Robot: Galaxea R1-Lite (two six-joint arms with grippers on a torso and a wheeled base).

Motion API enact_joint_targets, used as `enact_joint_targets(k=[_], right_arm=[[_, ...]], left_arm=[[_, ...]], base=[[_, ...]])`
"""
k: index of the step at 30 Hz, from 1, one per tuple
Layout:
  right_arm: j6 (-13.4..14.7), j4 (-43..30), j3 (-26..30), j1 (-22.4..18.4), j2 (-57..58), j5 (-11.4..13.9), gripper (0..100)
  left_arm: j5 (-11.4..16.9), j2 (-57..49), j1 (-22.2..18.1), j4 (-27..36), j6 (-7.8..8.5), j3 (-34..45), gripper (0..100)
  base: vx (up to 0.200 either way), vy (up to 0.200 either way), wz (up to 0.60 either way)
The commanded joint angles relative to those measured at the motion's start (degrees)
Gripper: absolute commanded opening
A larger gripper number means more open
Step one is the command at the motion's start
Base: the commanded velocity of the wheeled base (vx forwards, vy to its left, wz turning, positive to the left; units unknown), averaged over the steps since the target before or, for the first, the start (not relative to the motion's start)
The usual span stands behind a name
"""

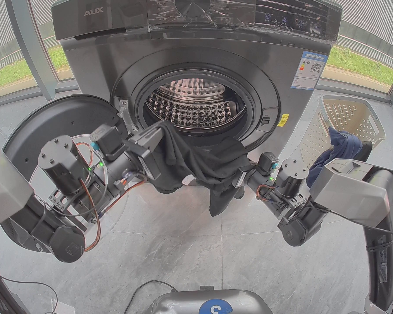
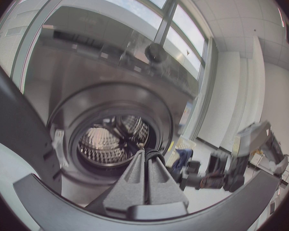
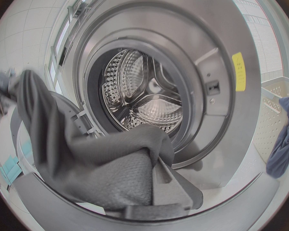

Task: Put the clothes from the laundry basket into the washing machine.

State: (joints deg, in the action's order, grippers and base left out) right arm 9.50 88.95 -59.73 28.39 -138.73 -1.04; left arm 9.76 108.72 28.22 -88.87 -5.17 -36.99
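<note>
Grey tiled floor; before the washing machine, left jaws and right jaws both clamp 1 black garment.

Garment before washing machine, laundry basket to its right

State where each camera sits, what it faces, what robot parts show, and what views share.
Head view: on the head, looking forward and down at the open washing machine; both arms, left claw and right claw holding a black garment.
Left wrist view: on that wrist, facing the drum past its shut claw.
Right wrist view: on that wrist, facing the drum; its claw grips the garment.
Shared: all show the laundry basket and blue garment.
</note>
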Motion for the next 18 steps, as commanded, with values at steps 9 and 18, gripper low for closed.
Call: enact_joint_targets(k=[9, 18], right_arm=[[0.00, 0.69, 6.21, 4.39, 11.55, -0.28, 0], [-0.18, 0.61, 3.04, 6.85, 12.34, -0.90, 0]], left_arm=[[-0.10, 14.86, -1.15, -0.16, 0.69, 3.94, 0], [-0.01, 18.02, -0.89, -0.16, 0.07, 4.47, 0]], base=[[0.000, 0.000, 0.00], [0.000, 0.000, 0.00]])
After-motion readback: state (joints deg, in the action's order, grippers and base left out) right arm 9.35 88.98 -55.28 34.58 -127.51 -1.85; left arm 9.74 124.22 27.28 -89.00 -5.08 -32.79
